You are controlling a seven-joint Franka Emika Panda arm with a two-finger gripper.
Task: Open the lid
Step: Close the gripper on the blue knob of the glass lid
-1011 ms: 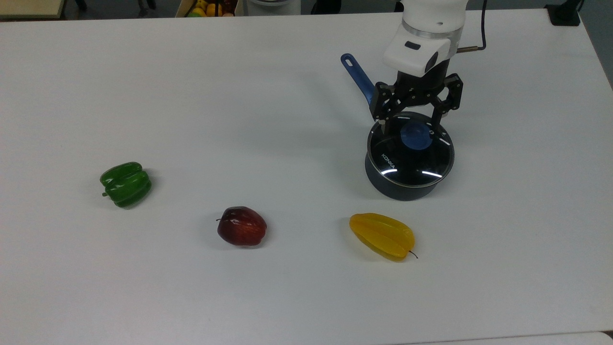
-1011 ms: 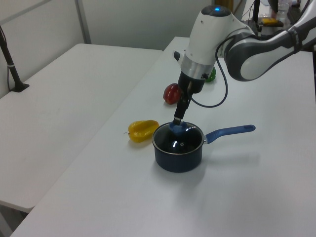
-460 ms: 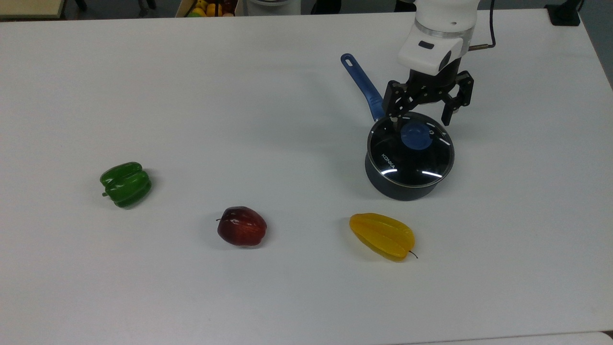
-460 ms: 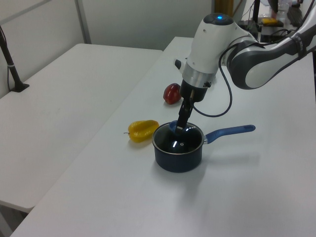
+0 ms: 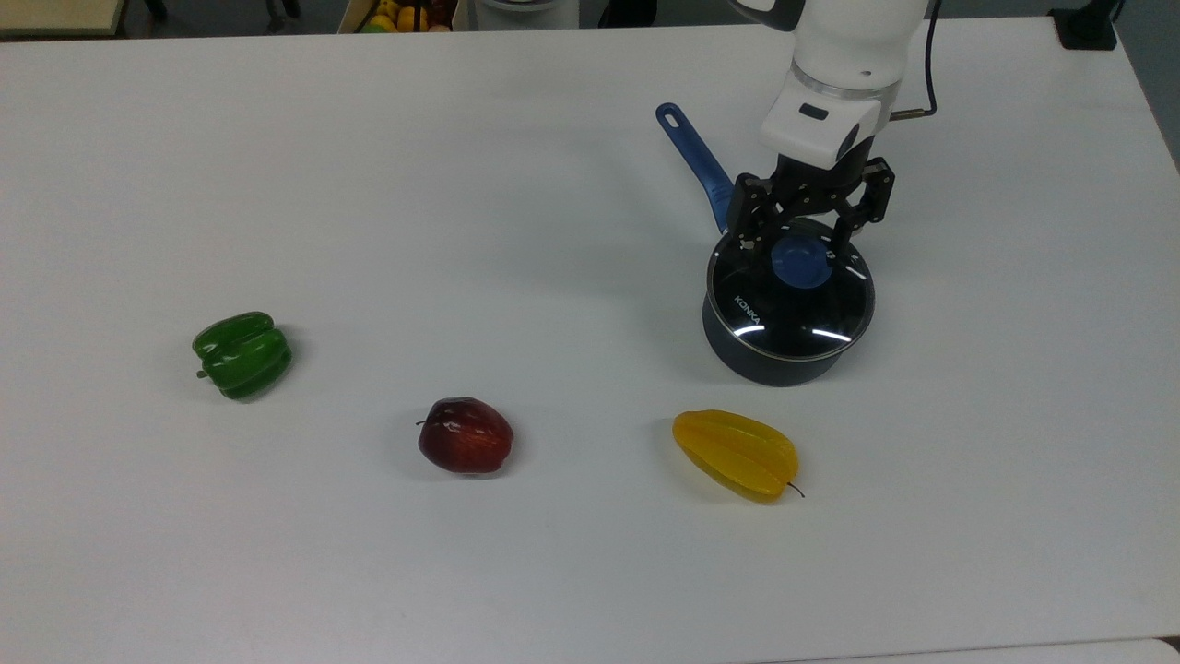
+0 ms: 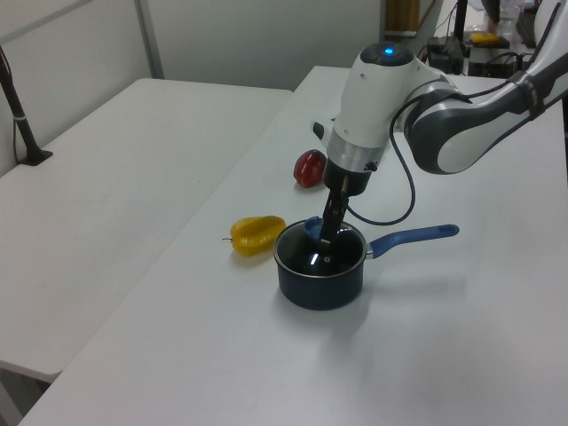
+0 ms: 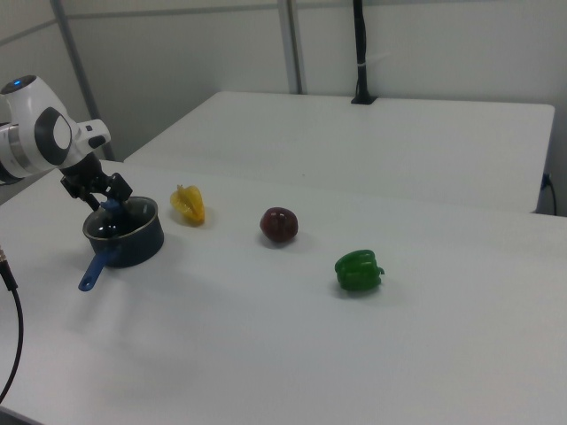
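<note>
The lid is clear glass with a metal rim and a blue knob. It sits flat on the dark saucepan, whose long blue handle points toward the top view's upper left. My gripper hangs over the back of the lid, open, with one finger on each side of the knob and low against the glass. In the left view the gripper reaches down onto the lid. In the right view the gripper stands over the saucepan.
A yellow starfruit lies just in front of the saucepan. A red apple and a green pepper lie further toward the top view's left. A box of fruit stands past the table's far edge.
The gripper has come down over the lid, with its fingers now closer together around the knob. The lid and saucepan have not moved.
</note>
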